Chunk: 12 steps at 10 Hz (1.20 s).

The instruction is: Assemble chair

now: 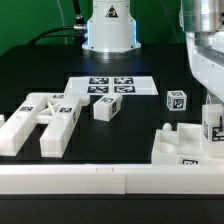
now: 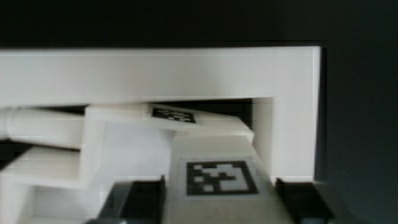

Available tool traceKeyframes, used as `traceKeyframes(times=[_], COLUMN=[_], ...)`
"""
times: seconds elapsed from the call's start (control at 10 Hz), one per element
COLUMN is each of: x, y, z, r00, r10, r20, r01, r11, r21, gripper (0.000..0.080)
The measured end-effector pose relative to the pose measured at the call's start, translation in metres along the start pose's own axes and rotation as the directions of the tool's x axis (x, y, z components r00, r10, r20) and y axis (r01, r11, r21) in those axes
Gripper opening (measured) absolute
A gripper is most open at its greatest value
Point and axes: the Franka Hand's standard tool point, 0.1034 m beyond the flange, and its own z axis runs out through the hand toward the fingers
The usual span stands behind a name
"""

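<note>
My gripper (image 1: pixel 212 138) is at the exterior view's right, shut on a white tagged chair piece (image 1: pixel 212 122) that it holds upright over the white seat block (image 1: pixel 180 150). In the wrist view the gripper (image 2: pixel 217 198) has its dark fingers (image 2: pixel 143 200) pressed on both sides of the tagged piece (image 2: pixel 217 165). Beyond it lie a wide white chair part (image 2: pixel 160 70) and a rounded white bar (image 2: pixel 54 128). Whether the held piece touches the seat block is hidden.
A large white chair frame (image 1: pixel 40 122) lies at the exterior view's left. Two small tagged blocks (image 1: pixel 105 108) (image 1: pixel 176 99) stand near the marker board (image 1: pixel 110 86). A white rail (image 1: pixel 100 182) runs along the front edge. The robot base (image 1: pixel 110 30) is behind.
</note>
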Motion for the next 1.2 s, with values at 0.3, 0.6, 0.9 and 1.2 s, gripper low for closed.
traceKeyframes(times=[0.3,0.6,0.9,1.2], x=[-0.0028,-0.0027,-0.0016,0.0032], y=[-0.0011,-0.0006,0.0045,0.0045], z=[-0.0024,-0.0014,-0.0009,-0.0028], r00=[0.985,0.922,0.760,0.438], r10=[-0.172,-0.387,-0.650,-0.899], r20=[0.000,-0.002,0.012,0.025], r01=[0.172,0.387,0.650,0.897], r11=[0.985,0.922,0.759,0.435], r21=[0.006,0.004,-0.038,-0.078], gripper=[0.0477,0.0648,0.0648,0.0648])
